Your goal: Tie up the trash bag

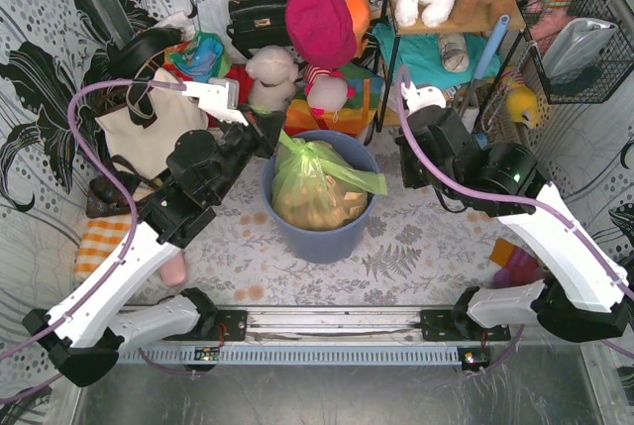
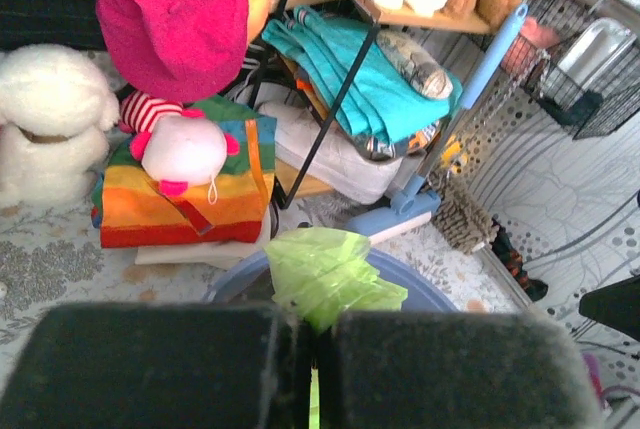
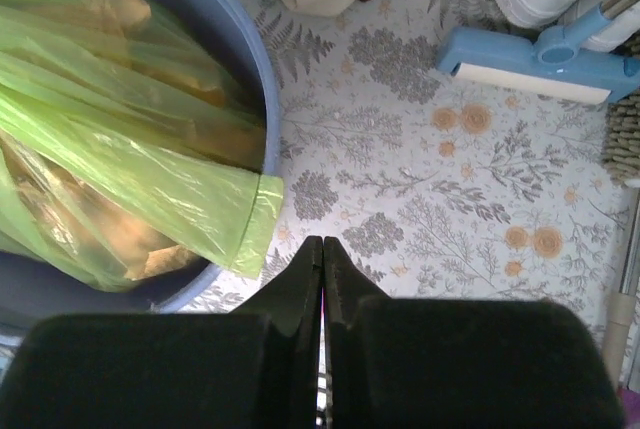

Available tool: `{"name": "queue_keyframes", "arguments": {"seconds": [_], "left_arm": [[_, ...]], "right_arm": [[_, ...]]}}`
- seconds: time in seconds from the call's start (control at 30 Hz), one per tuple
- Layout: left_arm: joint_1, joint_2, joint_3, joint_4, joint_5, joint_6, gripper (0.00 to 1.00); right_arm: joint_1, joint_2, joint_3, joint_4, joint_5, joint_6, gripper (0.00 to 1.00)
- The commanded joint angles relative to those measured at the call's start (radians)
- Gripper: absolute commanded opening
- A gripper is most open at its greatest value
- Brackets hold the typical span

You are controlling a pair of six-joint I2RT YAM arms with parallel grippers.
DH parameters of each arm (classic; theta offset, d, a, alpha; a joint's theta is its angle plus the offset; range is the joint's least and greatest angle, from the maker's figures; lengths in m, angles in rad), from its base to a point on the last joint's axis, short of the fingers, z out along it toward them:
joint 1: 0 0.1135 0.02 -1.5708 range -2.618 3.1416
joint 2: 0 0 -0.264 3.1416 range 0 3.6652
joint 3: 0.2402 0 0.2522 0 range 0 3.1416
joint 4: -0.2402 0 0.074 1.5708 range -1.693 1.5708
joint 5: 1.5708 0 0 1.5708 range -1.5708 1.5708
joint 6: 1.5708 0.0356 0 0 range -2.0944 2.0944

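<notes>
Lime-green plastic, the trash bag (image 1: 317, 182) sits in the blue bin (image 1: 297, 237) at centre frame. Its upper-left flap is pinched in the left gripper (image 2: 312, 327). The free flap (image 3: 235, 219) stretches rightward, ending just left of the right gripper (image 3: 322, 249), which is closed on nothing.

Thin translucent lime-green plastic trash bag (image 1: 312, 182): lower half hidden inside round blue-grey plastic bin (image 1: 322, 242); brownish contents too blurred to identify. Left wrist view: left gripper (image 2: 313, 327) fills lower frame, jaws cut off by bottom edge, hiding most of bin rim and bag body; only thin green sliver shows between them. Right wrist view: bag and bin cut off by left and top edges; right gripper (image 3: 322, 247) body cut by bottom edge.
</notes>
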Motion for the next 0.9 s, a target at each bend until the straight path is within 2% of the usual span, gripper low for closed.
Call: {"name": "queue_keyframes", "arguments": {"seconds": [0.0,0.03,0.1,0.13,0.17,0.23,0.27,0.33,0.43,0.57,0.7,0.87], "left_arm": [[0.005,0.02,-0.048,0.039,0.049,-0.005,0.03],[0.005,0.02,-0.062,0.032,0.048,-0.013,0.11],[0.005,0.015,-0.091,0.013,0.026,-0.032,0.37],[0.005,0.01,-0.103,0.002,0.012,-0.039,0.46],[0.005,0.004,-0.114,-0.008,-0.001,-0.042,0.55],[0.005,-0.009,-0.127,-0.028,-0.033,-0.047,0.67],[0.005,-0.019,-0.133,-0.036,-0.052,-0.047,0.7],[0.005,-0.041,-0.142,-0.043,-0.089,-0.043,0.74],[0.005,-0.083,-0.142,-0.046,-0.166,-0.03,0.8],[0.005,-0.112,-0.12,-0.058,-0.324,-0.001,0.98],[0.005,-0.121,-0.107,-0.066,-0.479,0.035,0.98],[0.034,-0.136,-0.173,-0.046,-0.654,0.018,0.98]], "right_arm": [[-0.003,-0.064,-0.1,0.014,-0.011,-0.003,0.0],[-0.003,-0.079,-0.134,0.03,-0.017,0.006,0.0],[-0.004,-0.107,-0.2,0.061,-0.025,0.016,0.0],[-0.003,-0.123,-0.222,0.078,-0.026,0.021,0.0],[-0.003,-0.132,-0.238,0.088,-0.025,0.027,0.07],[-0.003,-0.145,-0.266,0.106,-0.01,0.032,0.3],[-0.003,-0.149,-0.277,0.113,0.004,0.033,0.39],[-0.003,-0.155,-0.292,0.129,0.04,0.038,0.51],[-0.007,-0.156,-0.318,0.163,0.115,0.029,0.63],[-0.089,-0.16,-0.377,0.262,0.151,-0.032,0.8],[-0.209,-0.174,-0.457,0.407,0.135,-0.097,0.98],[-0.43,-0.211,-0.653,0.657,0.081,-0.172,0.97]]}}
